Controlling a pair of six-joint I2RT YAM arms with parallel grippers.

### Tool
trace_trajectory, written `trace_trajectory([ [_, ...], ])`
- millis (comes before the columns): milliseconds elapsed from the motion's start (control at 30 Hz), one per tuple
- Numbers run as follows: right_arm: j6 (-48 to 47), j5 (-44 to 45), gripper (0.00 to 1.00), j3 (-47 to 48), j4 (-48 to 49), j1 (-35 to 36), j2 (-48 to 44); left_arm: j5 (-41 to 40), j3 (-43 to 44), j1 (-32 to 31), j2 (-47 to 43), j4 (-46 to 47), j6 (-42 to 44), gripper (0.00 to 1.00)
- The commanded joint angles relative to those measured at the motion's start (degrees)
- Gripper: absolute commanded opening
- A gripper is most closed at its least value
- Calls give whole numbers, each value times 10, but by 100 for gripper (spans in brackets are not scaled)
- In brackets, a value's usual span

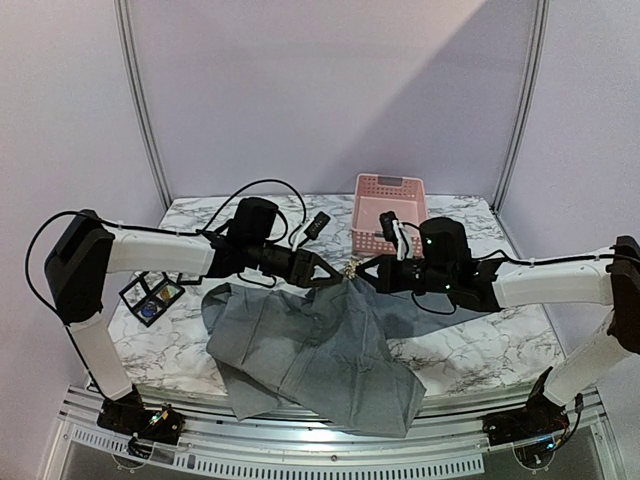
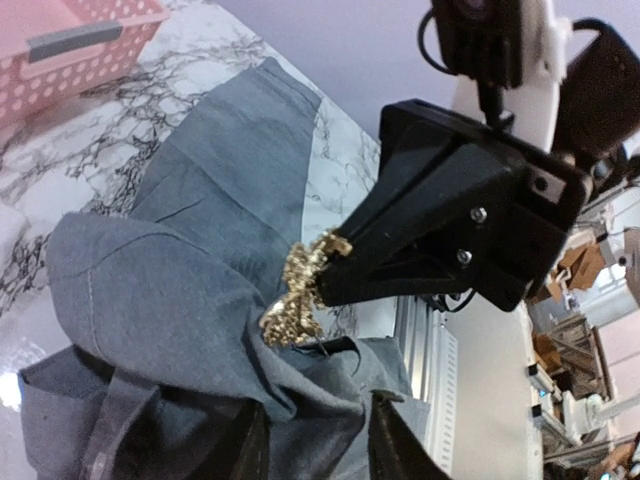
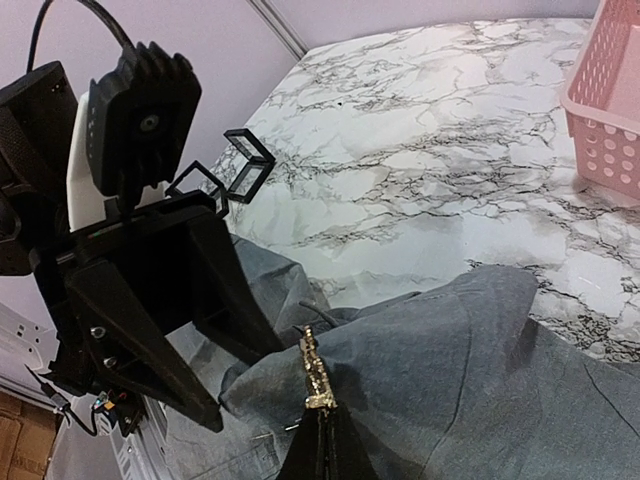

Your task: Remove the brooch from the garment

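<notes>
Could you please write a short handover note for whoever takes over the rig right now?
Right gripper: shut on the gold brooch, holding it up above the table.
Left gripper: jaws apart, with a fold of the grey garment between them just below the brooch; no firm grip visible.
Garment: spread on the table, hanging over its near edge, tented up at the brooch.
Done: brooch gripped.
Left: the brooch still looks pinned to the cloth; hold the cloth and work the brooch free. The pink basket stands at the back.
</notes>
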Motion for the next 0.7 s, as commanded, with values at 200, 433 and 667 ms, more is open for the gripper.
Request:
trace_trajectory([
  [200,-1,29,0,9,-16,2,-18,6,14,3,-9,-8,2,9],
  [433,5,49,0,5,-23,2,-24,5,15,3,-7,-11,3,0],
  [667,13,78,0,-3,-29,2,-34,4,15,3,-8,-13,5,0],
])
